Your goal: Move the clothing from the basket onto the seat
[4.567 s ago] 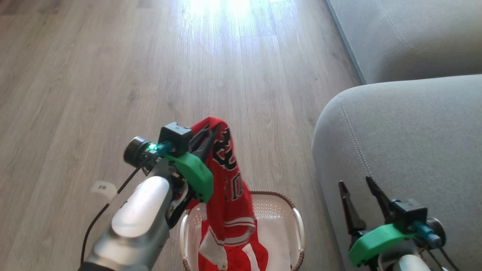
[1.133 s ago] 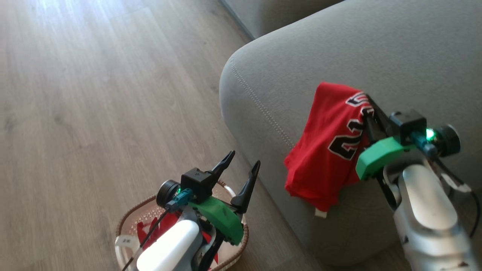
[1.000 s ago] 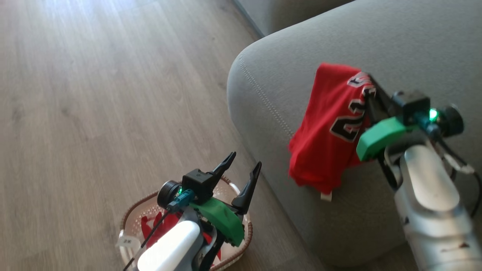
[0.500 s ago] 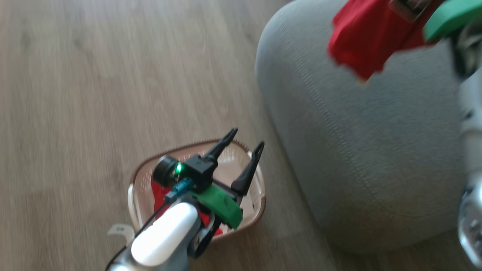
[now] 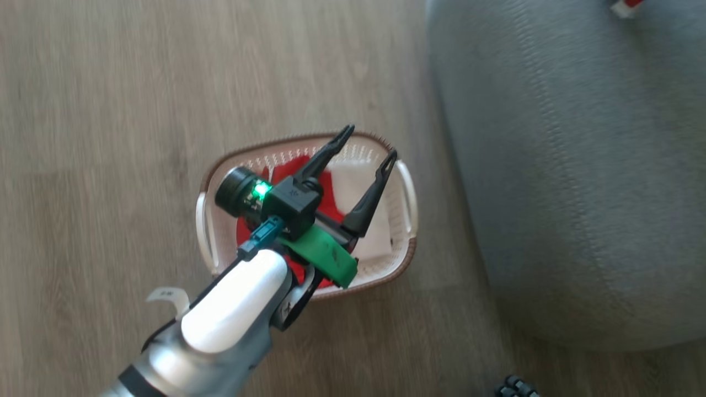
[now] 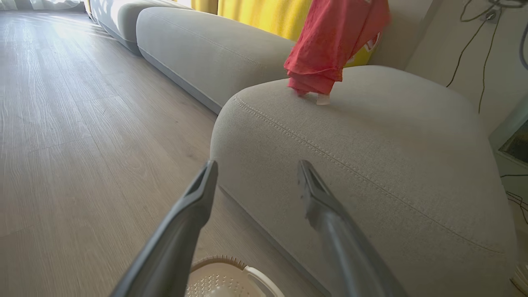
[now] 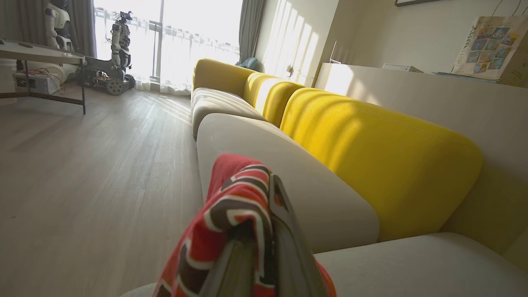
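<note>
Jersey (image 6: pixel 330 45) first: you have it pinched in the right gripper (image 7: pixel 270 194), whose fingers are closed flat on the red, black and white fabric. In the left wrist view it hangs with its long axis straight down, at 1 o'clock over the seat (image 6: pixel 371 136). Its lower hem and white tag (image 6: pixel 323 100) either brush the cushion top or sit just clear of it; I cannot tell which. As I judge it, your release should go downward and a little inward of the stitched edge (image 6: pixel 297 134), or the cloth may slide off toward the floor (image 5: pixel 110 110). The other red garment (image 5: pixel 330 196) lies in the basket (image 5: pixel 259 148), directly under the left gripper (image 5: pixel 369 141). Its fingers stand wide apart and empty, pointing to 1 o'clock in the head view. That arm is the nearer one for it, and the seat lies at 3 o'clock from the basket.
</note>
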You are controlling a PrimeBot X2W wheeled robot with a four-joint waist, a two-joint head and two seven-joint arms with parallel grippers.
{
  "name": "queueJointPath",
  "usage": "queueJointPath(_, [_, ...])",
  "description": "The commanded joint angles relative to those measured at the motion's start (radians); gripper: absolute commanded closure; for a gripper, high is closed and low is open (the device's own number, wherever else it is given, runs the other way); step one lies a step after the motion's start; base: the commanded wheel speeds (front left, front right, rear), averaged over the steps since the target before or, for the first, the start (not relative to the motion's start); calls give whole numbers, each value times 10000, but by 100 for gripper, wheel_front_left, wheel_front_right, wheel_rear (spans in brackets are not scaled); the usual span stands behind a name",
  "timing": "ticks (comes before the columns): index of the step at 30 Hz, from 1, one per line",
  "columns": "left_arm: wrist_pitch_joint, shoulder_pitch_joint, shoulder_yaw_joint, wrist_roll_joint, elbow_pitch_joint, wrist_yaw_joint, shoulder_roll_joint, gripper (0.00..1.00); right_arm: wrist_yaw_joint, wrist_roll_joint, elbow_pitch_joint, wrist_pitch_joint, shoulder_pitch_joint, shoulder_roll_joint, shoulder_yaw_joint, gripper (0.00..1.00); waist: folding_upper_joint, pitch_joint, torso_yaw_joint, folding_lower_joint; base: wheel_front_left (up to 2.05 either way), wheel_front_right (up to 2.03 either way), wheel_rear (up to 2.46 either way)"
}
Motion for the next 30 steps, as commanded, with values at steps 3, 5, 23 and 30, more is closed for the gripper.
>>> queueJointPath(3, [47, -397, 175, 163, -428, 39, 148, 0, -4, -210, -48, -127, -69, -203, -914, 100, 0, 682, 493, -3, 0, 0, 0])
queueJointPath(5, [81, -474, 114, 200, -444, 26, 121, 0, -4, -404, 217, -144, 230, -244, -1599, 100, 0, 852, 614, -3, 0, 0, 0])
queueJointPath(23, [195, -655, -47, 177, -260, 17, 287, 0, -4, -2313, 965, -193, 1641, 1224, -3548, 0, 0, 1223, 572, -3, 0, 0, 0])
queueJointPath(30, [105, -477, 58, -14, -69, 109, 389, 0, -4, -2004, 766, -194, 2121, 1452, -2805, 0, 0, 833, 297, -3, 0, 0, 0])
